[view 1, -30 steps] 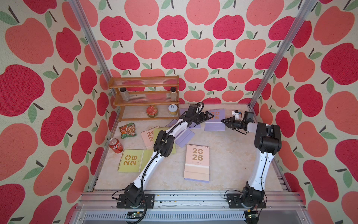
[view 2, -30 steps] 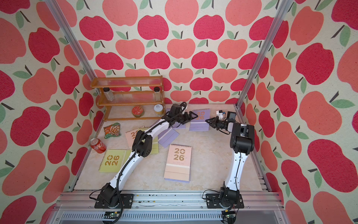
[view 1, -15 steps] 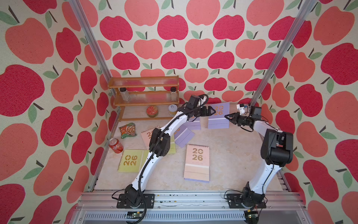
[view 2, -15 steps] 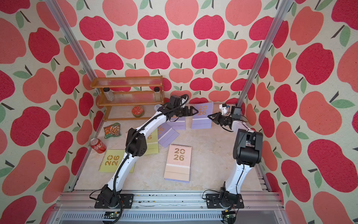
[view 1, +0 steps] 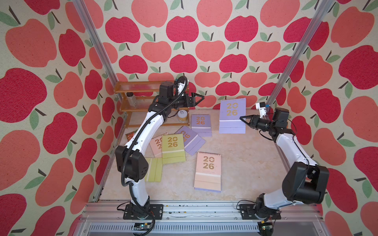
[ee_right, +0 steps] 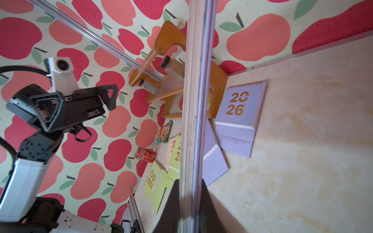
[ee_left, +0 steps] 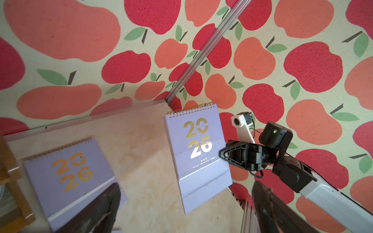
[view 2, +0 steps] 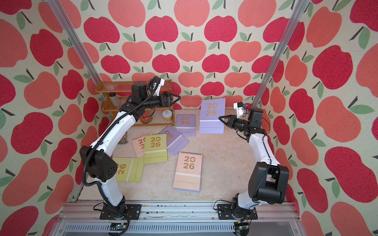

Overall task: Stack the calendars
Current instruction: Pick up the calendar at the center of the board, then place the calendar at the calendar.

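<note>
Above the table (view 1: 245, 163), right fingers (ee_right: 170, 209) pinch a lilac calendar (view 1: 232, 118); left fingers (ee_left: 105, 207) gape wide, empty.

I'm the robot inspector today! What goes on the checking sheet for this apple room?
Surface: table, beige and marbled.
Job's things: lifted lilac calendar held by its edge; flat lilac calendar; tilted lilac calendar; yellow-green calendar overlapping a pink calendar; second yellow-green calendar; front pink calendar lying on a lilac one. Not yet one stack.
Clutter: wooden shelf with bottle and jar; snack packet; red can.
Grippers: left gripper open, empty, raised by the shelf; right gripper shut on the lifted lilac calendar.
Cables: black hose along the left arm; loose loop at the right wrist.
Surroundings: apple-print walls, metal posts.
</note>
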Action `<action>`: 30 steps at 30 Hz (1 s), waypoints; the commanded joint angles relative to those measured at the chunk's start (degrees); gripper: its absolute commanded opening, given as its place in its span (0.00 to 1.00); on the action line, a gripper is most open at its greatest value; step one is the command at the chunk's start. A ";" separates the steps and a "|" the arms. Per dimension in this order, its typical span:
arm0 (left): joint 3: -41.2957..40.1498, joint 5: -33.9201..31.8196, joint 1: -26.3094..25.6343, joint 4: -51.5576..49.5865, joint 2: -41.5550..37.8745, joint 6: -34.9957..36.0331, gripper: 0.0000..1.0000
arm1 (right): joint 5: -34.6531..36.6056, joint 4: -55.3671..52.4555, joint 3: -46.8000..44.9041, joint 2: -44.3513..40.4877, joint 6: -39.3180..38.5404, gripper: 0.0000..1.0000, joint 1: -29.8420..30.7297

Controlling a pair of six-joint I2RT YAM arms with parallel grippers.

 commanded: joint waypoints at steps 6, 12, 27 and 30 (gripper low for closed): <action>-22.30 10.06 5.10 15.20 -17.67 -4.91 0.99 | -5.66 16.66 -0.25 -3.49 12.56 0.00 9.32; -31.30 12.25 6.74 23.12 -23.70 -10.72 1.00 | -5.69 29.83 0.77 0.03 22.11 0.00 15.96; -33.33 14.11 7.27 31.75 -16.24 -15.11 0.89 | -5.80 44.42 2.28 5.90 32.61 0.00 24.63; -33.70 13.63 7.27 33.28 -15.41 -15.78 0.81 | -6.05 45.87 2.30 6.83 33.61 0.00 25.59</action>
